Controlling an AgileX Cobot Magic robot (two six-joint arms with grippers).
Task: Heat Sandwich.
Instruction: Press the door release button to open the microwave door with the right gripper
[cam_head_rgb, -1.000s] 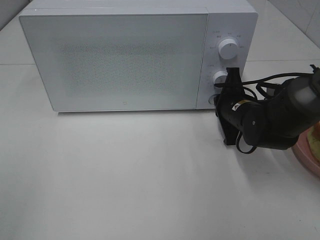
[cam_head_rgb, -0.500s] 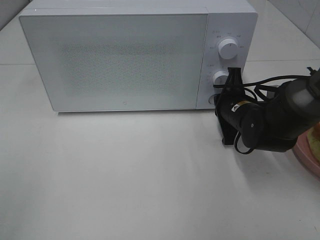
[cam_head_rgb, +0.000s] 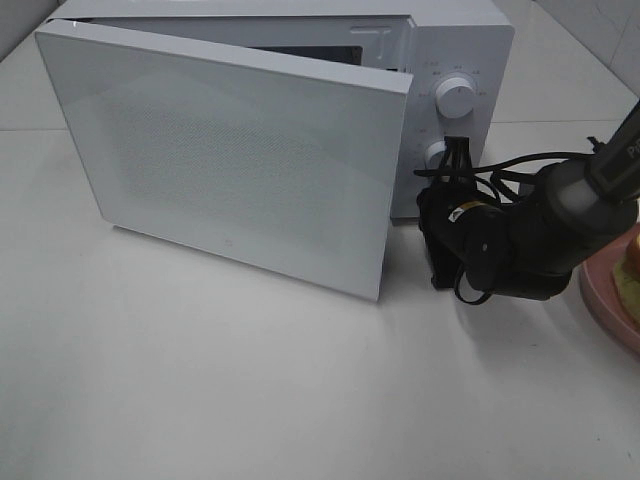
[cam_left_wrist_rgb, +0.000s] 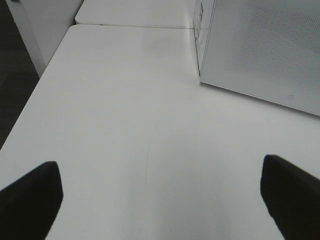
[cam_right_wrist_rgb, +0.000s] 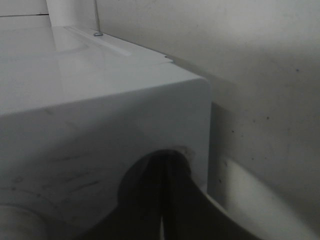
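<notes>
**Door popped: oven open for loading**

R end effector (cam_head_rgb: 457, 150) is pinched shut on nothing, tips against the lower control panel of the microwave (cam_head_rgb: 470, 40), by the lower knob (cam_head_rgb: 437, 153). Wrist cam shows its dark fingers (cam_right_wrist_rgb: 145, 200) pressed together at the white casing. Change vs half a sec ago: the door (cam_head_rgb: 230, 160) was flush and now hangs swung out on its left hinge, w/ cavity edge showing up top. So the opening step looks done; next is prob. fetching the food. The sandwich (cam_head_rgb: 633, 275) lies on a pink plate (cam_head_rgb: 603, 305) at the far right of the surface (cam_head_rgb: 250, 400), beyond the R arm, near the end effector but apart, mostly cut off. L end effector (cam_left_wrist_rgb: 160, 197) is spread wide, empty, left of the door.
</notes>
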